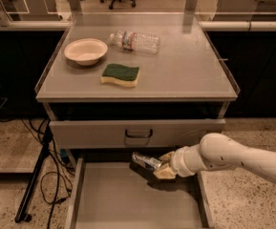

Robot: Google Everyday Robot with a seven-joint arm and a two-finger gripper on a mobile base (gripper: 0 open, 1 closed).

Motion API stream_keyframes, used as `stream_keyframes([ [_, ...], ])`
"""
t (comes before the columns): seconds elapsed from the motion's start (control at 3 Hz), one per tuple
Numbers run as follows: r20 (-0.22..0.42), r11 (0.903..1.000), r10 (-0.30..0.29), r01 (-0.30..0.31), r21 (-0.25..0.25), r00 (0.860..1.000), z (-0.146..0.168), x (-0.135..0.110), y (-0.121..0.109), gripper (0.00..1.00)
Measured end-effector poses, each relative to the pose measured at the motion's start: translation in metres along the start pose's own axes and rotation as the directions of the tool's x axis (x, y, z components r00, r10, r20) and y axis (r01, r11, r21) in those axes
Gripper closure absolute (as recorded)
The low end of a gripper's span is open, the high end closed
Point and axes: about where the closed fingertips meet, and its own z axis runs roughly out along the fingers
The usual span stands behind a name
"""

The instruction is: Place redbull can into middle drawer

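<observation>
The redbull can is a slim silver and blue can, held lying on its side. My gripper is shut on the can's right end and holds it just above the back of the middle drawer. That drawer is pulled open at the bottom of the view, wide and shallow with a plain grey floor. My white arm reaches in from the right.
The drawer with the grey front and loop handle is above the can. On the table top lie a white bowl, a green and yellow sponge and a clear water bottle. Cables and a stand are at the left.
</observation>
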Motion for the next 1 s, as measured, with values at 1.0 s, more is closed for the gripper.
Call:
stream_keyframes([
  [1.0, -0.070, 0.9992, -0.029, 0.031, 0.025, 0.997, 0.064, 0.072, 0.035, 1.00],
])
